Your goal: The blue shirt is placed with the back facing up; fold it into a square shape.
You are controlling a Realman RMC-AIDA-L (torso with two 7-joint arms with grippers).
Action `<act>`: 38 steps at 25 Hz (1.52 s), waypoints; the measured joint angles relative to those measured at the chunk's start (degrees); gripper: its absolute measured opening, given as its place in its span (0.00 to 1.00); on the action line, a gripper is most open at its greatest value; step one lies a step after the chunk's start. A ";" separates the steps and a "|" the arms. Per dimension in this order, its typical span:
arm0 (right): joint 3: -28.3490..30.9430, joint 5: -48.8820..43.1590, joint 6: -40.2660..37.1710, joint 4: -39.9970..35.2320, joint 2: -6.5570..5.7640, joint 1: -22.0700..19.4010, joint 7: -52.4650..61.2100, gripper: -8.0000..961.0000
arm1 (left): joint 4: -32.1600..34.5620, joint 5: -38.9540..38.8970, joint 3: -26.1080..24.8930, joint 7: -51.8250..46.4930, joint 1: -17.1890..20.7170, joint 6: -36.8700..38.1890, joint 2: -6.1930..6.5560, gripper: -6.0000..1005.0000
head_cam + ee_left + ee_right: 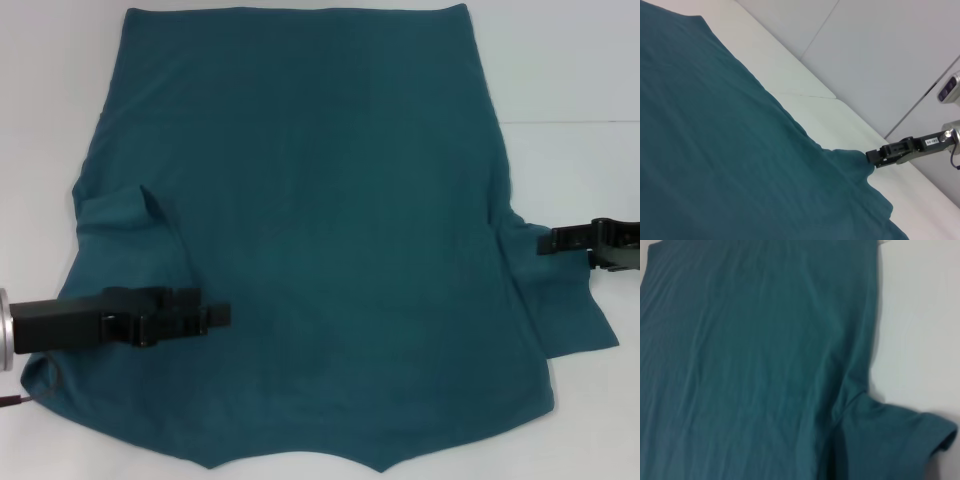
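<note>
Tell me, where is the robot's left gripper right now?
In the head view, the left gripper is low on the robot's left side, over the blue shirt, just below the folded-in sleeve.

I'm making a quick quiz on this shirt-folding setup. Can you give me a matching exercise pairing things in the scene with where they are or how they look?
Column one:
1. blue shirt
2. left gripper
3. right gripper
4. table

Column two:
A. at the edge of the shirt's sleeve on the robot's right
B. white, bare beyond the fabric
C. spread flat, plain side up
D. over the shirt near the sleeve on the robot's left

Pairs: 1-C, 2-D, 3-A, 4-B
</note>
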 joint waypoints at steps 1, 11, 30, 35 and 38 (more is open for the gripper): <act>-0.15 -0.01 0.26 0.25 0.09 0.18 0.01 0.75 | -0.01 -0.32 0.00 0.00 0.04 -0.07 0.00 0.73; -0.89 -0.05 0.90 0.26 0.58 0.01 0.00 0.75 | -0.04 -1.29 0.00 0.16 0.14 -0.12 0.00 0.73; -1.78 -0.80 1.00 -0.51 0.06 -0.15 -0.74 0.06 | -0.04 -1.27 -0.07 0.04 0.29 -0.10 0.00 0.73; -3.25 -4.07 1.27 -6.14 0.89 -0.66 -1.24 0.03 | -0.03 -1.26 -0.27 0.02 0.76 -0.10 0.14 0.73; -3.31 -5.52 1.27 -8.61 1.20 -0.59 -3.73 0.02 | -0.03 -1.26 -1.48 0.02 1.05 -0.10 0.16 0.73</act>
